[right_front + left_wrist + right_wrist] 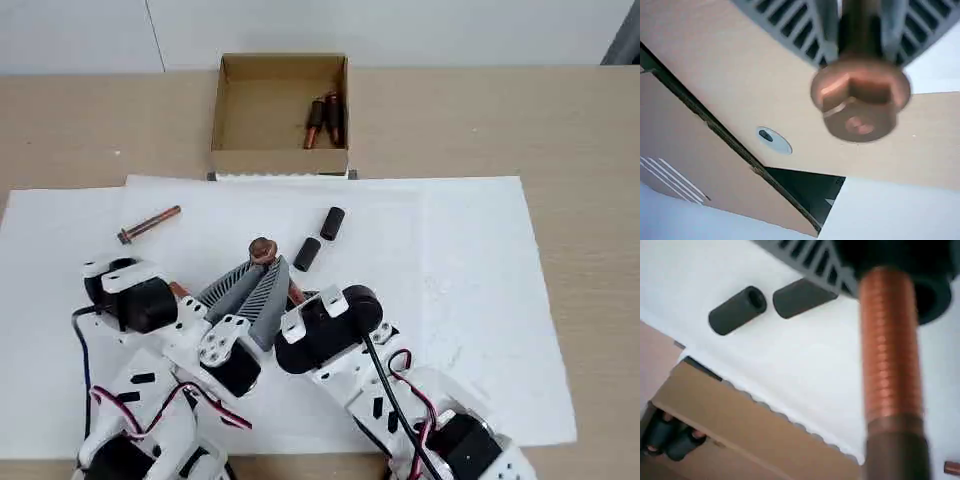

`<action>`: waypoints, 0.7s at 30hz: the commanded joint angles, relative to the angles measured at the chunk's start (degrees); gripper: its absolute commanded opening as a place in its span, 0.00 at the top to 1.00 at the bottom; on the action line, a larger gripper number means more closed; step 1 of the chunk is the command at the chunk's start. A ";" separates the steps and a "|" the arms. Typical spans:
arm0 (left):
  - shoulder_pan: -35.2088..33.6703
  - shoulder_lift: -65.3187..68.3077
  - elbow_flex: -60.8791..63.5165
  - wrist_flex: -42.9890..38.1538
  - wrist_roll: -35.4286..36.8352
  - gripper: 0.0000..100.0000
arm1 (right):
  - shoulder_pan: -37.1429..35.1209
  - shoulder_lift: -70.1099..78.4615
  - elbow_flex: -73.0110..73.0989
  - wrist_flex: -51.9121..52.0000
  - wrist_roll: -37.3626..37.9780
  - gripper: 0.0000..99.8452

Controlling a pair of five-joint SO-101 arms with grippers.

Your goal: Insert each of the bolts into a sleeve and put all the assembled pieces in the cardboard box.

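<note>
Left wrist view: ribbed grey claw point(860, 42) pinches copper hex-headed bolt point(860, 100).

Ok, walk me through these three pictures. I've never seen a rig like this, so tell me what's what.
These are two small robot arms side by side at a table, each ending in a gripper. The high view looks down from a fixed camera; the other two come from cameras on the arms' wrists. On the white paper lie two black sleeves and a loose bolt. The cardboard box behind them holds assembled pieces. The left gripper is shut on a copper bolt, just behind its head. The right wrist view shows a threaded shaft close up, probably that same bolt's, seemingly entering a third sleeve.
</note>
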 commanded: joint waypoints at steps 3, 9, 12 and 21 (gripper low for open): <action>0.62 -0.44 -0.22 0.26 -0.79 1.00 | 0.48 -0.40 -0.44 -1.27 0.70 1.00; -2.73 -0.53 -0.48 -1.41 -2.90 1.00 | 0.48 -0.40 -0.44 -1.27 0.70 1.00; -3.96 -0.53 -0.48 -1.85 -3.16 1.00 | 0.48 -0.40 -0.44 -1.27 0.70 1.00; -0.18 -0.44 -0.13 -1.14 -3.16 1.00 | 0.48 -0.40 -0.44 -1.45 0.70 1.00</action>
